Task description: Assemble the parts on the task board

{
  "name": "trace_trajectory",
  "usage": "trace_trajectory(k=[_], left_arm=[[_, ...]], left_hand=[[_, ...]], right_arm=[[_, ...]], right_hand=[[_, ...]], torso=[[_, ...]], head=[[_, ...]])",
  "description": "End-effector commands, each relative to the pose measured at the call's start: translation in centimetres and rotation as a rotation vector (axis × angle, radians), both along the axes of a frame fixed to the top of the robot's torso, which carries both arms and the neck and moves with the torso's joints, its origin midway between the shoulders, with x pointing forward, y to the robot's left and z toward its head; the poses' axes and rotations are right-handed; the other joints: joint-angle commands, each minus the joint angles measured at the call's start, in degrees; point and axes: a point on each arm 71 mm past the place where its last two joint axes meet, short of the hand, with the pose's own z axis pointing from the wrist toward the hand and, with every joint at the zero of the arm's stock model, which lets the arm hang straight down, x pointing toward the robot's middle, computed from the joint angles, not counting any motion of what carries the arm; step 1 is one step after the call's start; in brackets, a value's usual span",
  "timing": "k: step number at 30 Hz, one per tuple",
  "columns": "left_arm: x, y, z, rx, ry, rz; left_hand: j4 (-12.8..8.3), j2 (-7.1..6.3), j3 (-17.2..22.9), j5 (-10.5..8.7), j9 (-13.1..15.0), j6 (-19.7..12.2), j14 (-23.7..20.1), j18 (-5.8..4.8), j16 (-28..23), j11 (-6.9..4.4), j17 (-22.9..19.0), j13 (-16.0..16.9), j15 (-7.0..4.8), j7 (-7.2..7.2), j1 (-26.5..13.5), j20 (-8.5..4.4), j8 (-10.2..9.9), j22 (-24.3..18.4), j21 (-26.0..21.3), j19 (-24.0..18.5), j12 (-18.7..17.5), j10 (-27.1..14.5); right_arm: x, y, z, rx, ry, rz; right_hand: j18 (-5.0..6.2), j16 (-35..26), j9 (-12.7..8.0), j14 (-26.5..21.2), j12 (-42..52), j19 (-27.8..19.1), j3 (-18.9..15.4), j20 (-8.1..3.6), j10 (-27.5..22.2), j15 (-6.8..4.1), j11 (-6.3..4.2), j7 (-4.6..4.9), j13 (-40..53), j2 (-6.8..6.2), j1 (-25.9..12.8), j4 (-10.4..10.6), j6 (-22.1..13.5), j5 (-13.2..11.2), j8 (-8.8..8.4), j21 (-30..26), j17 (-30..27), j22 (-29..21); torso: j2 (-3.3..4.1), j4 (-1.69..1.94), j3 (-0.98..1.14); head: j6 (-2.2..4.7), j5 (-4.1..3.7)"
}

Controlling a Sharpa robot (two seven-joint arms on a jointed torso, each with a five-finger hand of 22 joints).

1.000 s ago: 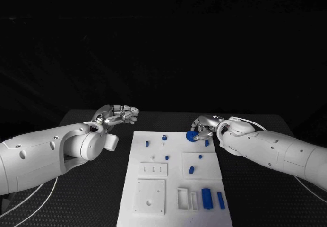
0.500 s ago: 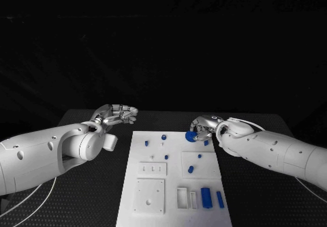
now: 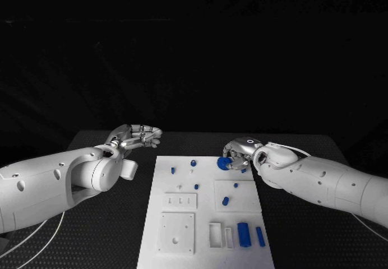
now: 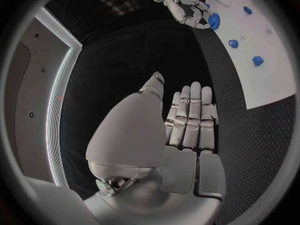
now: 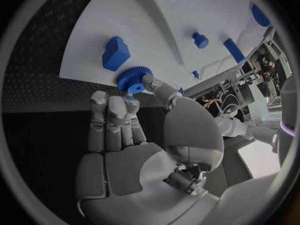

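- Head view: right hand (image 3: pixel 239 156) pinched a small blue toothed gear (image 3: pixel 224 162) over the far right corner of the white task board (image 3: pixel 182 235). Left hand (image 3: pixel 137 135) hung off the board's far left, holding nothing, fingers curled inward.
- Left wrist view: left hand (image 4: pixel 187 130) had fingers together, nothing in them.
- Right wrist view: gear (image 5: pixel 132 79) sat at the fingertips (image 5: pixel 131 103), near a blue block (image 5: pixel 115 53). My read: keep the gear level, line its bore over the peg before lowering.
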Motion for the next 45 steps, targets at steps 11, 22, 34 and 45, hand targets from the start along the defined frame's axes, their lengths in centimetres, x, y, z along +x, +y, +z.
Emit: trace_trajectory(k=[11, 22, 34, 45], left_arm=[[-0.1, -0.1, 0.2, -0.003, -0.010, -0.013], [-0.1, 0.0, 0.2, -0.002, -0.010, -0.009], [-0.1, 0.2, 0.2, -0.002, -0.011, -0.006], [0.0, 0.1, 0.2, -0.002, -0.012, -0.006]], left_hand=[[0.03, 0.44, -0.27, -0.03, -0.10, 0.08, 0.24, 1.19, -0.25, 0.32, 0.08, -0.05, 0.11, 0.12, 0.08, 0.03, -0.09, 0.86, -0.22, 0.23, -0.22, 0.09], [0.02, 0.43, -0.27, -0.01, -0.11, 0.07, 0.24, 1.20, -0.25, 0.33, 0.09, -0.05, 0.11, 0.12, 0.09, 0.03, -0.10, 0.86, -0.22, 0.23, -0.21, 0.09], [0.01, 0.41, -0.27, 0.01, -0.12, 0.06, 0.25, 1.21, -0.25, 0.34, 0.10, -0.05, 0.11, 0.13, 0.12, 0.03, -0.12, 0.86, -0.22, 0.23, -0.21, 0.08], [0.01, 0.40, -0.28, 0.03, -0.14, 0.01, 0.26, 1.21, -0.25, 0.33, 0.12, -0.05, 0.11, 0.15, 0.13, 0.04, -0.15, 0.86, -0.22, 0.24, -0.21, 0.09]], right_arm=[[-1.5, 0.9, 0.0, -0.067, -0.058, 0.027], [-2.8, 3.4, 2.4, -0.058, -0.175, 0.061], [-4.2, 7.2, 3.0, -0.089, -0.261, 0.123], [-4.5, 10.5, 2.6, -0.114, -0.290, 0.154]], right_hand=[[1.77, 0.34, 0.39, 0.78, 0.17, 0.87, 0.28, -0.50, 1.10, -0.47, -0.22, -2.00, -0.48, -1.16, -0.41, 1.20, 9.65, -1.01, 0.18, 0.28, -0.42, 0.45], [1.77, 0.52, 0.62, 1.02, -0.07, 1.58, 3.05, -0.96, 1.84, -0.66, -0.41, -2.20, -0.96, -4.43, 0.73, 5.01, 10.20, -4.59, -0.12, 0.41, -0.78, 0.19], [1.77, 0.61, 0.77, 1.08, -0.23, 1.84, 5.11, -1.03, 2.20, -0.72, -0.50, -2.25, -1.15, -6.66, 1.68, 7.82, 10.52, -7.63, -0.38, 0.50, -1.03, 0.10], [1.77, 0.64, 0.85, 1.12, -0.36, 1.84, 6.26, -0.97, 2.39, -0.73, -0.53, -2.28, -1.26, -7.60, 2.17, 8.79, 10.68, -11.08, -0.61, 0.57, -1.25, 0.11]], torso=[[-0.02, -0.10, -0.03], [-0.06, -0.03, -0.06], [-0.05, 0.03, -0.08], [0.02, 0.19, -0.06]], head=[[0.31, -0.07], [0.52, -0.08], [0.61, 0.29], [0.80, 0.77]])
